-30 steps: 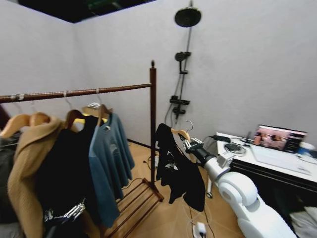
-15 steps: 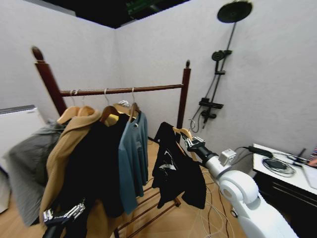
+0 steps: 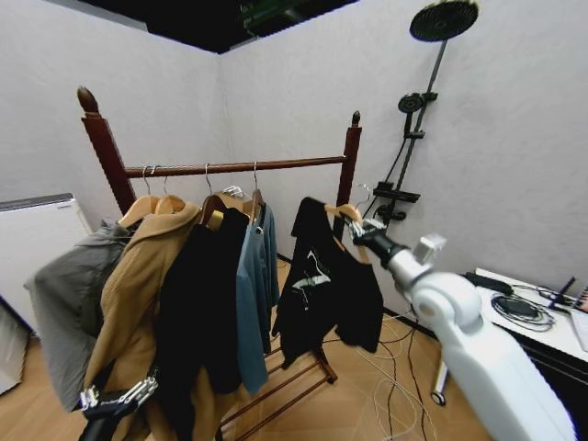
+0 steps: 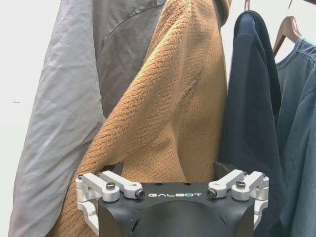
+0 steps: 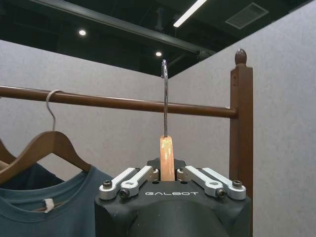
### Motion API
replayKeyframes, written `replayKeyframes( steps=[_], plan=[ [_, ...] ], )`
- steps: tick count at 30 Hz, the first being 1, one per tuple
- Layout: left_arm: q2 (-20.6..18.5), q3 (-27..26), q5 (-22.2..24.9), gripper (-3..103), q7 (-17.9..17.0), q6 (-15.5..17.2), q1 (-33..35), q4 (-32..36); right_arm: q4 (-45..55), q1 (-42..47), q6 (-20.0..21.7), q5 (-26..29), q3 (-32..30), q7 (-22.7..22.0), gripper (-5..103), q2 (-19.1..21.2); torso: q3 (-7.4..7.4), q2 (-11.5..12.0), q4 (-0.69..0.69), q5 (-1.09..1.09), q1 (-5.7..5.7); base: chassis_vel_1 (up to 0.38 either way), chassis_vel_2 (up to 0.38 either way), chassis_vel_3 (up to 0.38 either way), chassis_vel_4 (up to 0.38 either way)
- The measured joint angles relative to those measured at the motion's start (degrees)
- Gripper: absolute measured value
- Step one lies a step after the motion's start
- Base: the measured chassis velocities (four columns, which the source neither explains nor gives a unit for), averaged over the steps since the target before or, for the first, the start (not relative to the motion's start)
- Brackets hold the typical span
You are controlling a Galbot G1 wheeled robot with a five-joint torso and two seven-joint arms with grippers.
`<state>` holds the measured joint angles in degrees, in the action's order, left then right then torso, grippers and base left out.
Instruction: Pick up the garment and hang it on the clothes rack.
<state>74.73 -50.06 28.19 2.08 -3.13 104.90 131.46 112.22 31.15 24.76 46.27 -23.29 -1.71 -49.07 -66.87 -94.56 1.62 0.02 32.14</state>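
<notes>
The garment (image 3: 326, 285), a small black top, hangs limp from a light wooden hanger (image 3: 345, 213). My right gripper (image 3: 356, 230) is shut on the hanger's neck (image 5: 167, 155). The hanger's metal hook (image 5: 164, 98) stands upright in front of the clothes rack's bar (image 5: 123, 103). In the head view the garment hangs just before the rack's right post (image 3: 349, 156), at the free end of the bar (image 3: 294, 164). My left gripper (image 3: 115, 400) is low at the near left, open, close against the camel coat (image 4: 173, 108).
Several clothes hang on the bar: a grey jacket (image 3: 64, 303), the camel coat (image 3: 129, 312), a long black coat (image 3: 202, 312) and a teal top (image 3: 253, 294). A black shower stand (image 3: 409, 138) is behind. A desk with cables (image 3: 524, 312) stands to the right.
The whole view swung left, so the camera moved. Against the rack, my right gripper has raised the hanger and garment closer to the bar's right end.
</notes>
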Motion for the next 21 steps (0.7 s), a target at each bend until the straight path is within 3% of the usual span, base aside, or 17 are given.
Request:
replayKeyframes(
  steps=[14, 16, 21],
  plan=[
    [0.0, 0.0, 0.0, 100, 0.0, 0.0, 0.0, 0.0, -14.6, -20.9, 0.8, 3.5, 12.9, 1.5, 10, -1.2, 0.0, 0.0, -0.01, -0.02, 0.01, 0.0, 0.0, 0.0, 0.0],
    [0.0, 0.0, 0.0, 100, 0.0, 0.0, 0.0, 0.0, -22.0, -27.8, 2.1, 3.6, 19.2, 0.8, 10, -3.9, 0.0, 0.0, -0.01, -0.02, 0.01, 0.0, 0.0, 0.0, 0.0],
    [0.0, 0.0, 0.0, 100, 0.0, 0.0, 0.0, 0.0, -29.6, -34.3, 2.5, 1.6, 23.2, 1.7, 10, -7.3, 0.0, 0.0, -0.01, -0.01, 0.0, 0.0, 0.0, 0.0, 0.0]
  ],
)
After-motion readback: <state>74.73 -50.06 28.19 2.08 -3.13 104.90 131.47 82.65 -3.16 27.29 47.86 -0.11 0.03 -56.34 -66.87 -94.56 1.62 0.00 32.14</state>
